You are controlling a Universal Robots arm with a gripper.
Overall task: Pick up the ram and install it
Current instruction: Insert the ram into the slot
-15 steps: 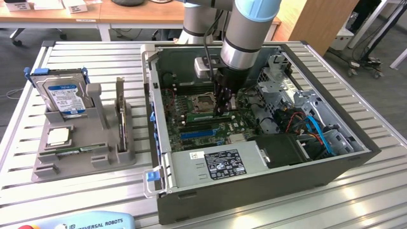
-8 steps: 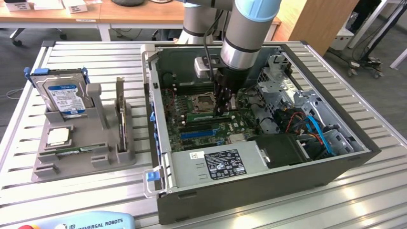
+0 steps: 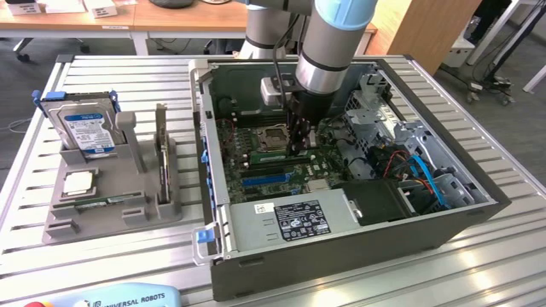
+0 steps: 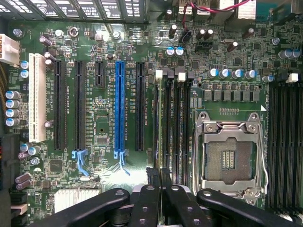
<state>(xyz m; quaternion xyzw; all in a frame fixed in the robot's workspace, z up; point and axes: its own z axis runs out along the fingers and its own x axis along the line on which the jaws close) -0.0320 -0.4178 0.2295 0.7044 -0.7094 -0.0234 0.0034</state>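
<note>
Claw [image 4: 161, 191] is clenched on the ram [image 4: 164, 123]. The ram stands edge-on along the motherboard's memory slots, just beside the CPU socket [image 4: 230, 151].

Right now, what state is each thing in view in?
gripper, shut on the ram.
ram, on edge beside the processor socket; seated or not, cannot tell.
processor socket, empty.
computer case, side open.
hard drive, upright in the gray holder.
processor chip, flat in the gray holder.
</note>
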